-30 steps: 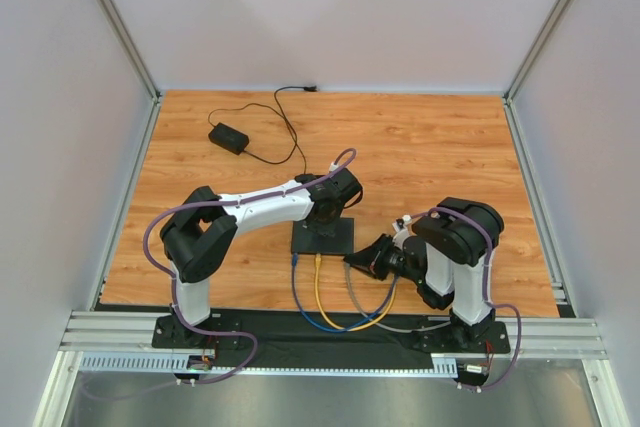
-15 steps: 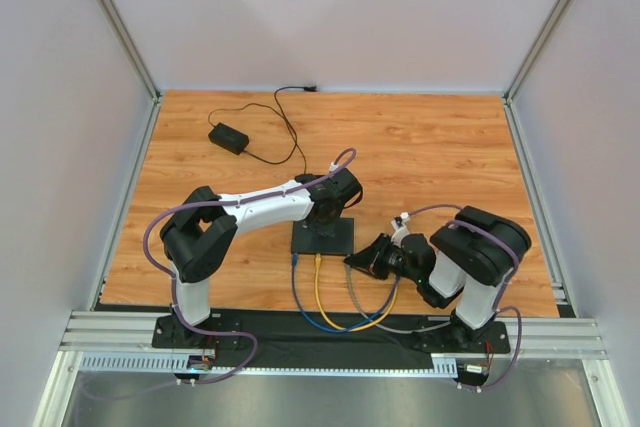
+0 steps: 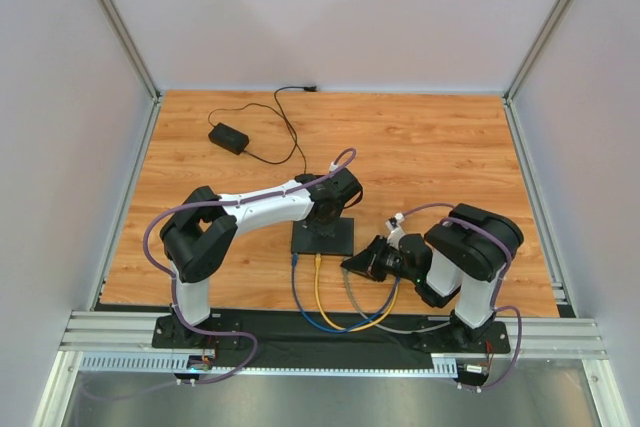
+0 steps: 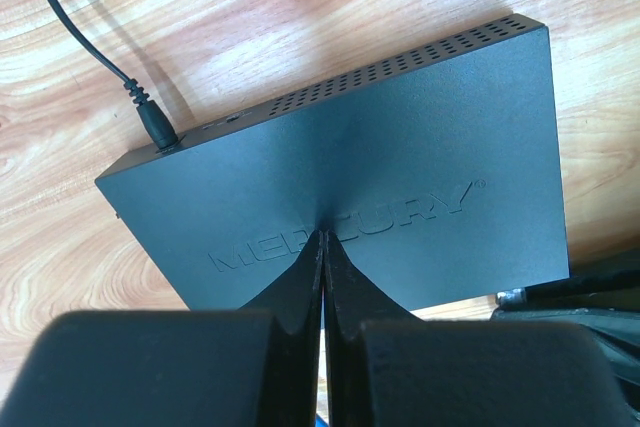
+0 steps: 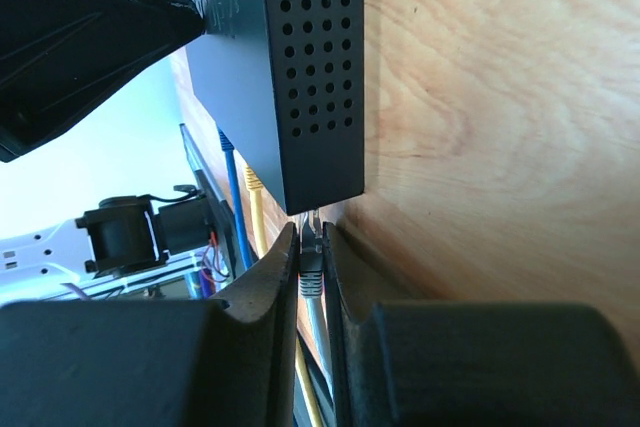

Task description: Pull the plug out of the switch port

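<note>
The switch (image 3: 322, 238), a flat matte-black box, lies at the table's middle; it also fills the left wrist view (image 4: 400, 137) and shows its vented side in the right wrist view (image 5: 300, 67). My left gripper (image 4: 323, 234) is shut, its tips pressed down on the switch's lid (image 3: 324, 226). At the switch's near right corner my right gripper (image 5: 311, 234) is shut on the grey cable's plug (image 5: 312, 265), also seen from above (image 3: 352, 263). The plug's clear tip shows at the port's mouth; I cannot tell whether it still sits inside.
A blue cable (image 3: 300, 297) and a yellow cable (image 3: 323, 299) run from the switch's near edge toward the arm bases, beside the grey cable (image 3: 356, 304). A black power brick (image 3: 228, 137) lies at the far left, its cord (image 4: 100, 52) plugged into the switch's back.
The right arm's elbow has swung right and lowered, and its gripper has edged slightly left and nearer with the plug. The left arm and switch have not moved.
</note>
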